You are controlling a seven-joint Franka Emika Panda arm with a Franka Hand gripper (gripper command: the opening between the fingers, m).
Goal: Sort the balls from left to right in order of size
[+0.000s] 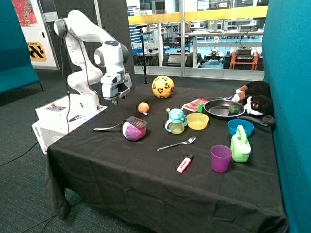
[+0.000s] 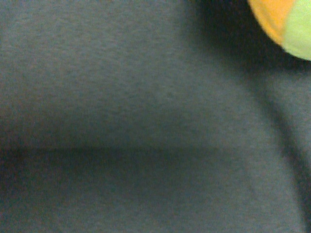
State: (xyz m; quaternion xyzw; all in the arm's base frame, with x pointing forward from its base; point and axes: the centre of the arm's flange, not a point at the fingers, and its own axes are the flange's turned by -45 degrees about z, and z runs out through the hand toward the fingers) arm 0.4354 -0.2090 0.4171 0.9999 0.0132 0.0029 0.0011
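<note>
Nearest the lens, small red-and-white marker (image 1: pixel 184 164) on black tablecloth (image 1: pixel 146 184). Beyond it, pink-and-white ball (image 1: pixel 133 130), small orange ball (image 1: pixel 143 107) and yellow patterned ball (image 1: pixel 163 87), apart and unsorted. White robot gripper (image 1: pixel 115 100) poised beside orange ball, jaw state impossible to tell; best centred over it before descending.

Outside view faces the table (image 1: pixel 146 179); wrist view hugs its cloth.

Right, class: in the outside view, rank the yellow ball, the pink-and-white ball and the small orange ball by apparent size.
1. Yellow ball, though it sits farther from the camera.
2. Pink-and-white ball, close behind; it is nearer, so this ranking is unsure.
3. Small orange ball, clearly smallest.
</note>
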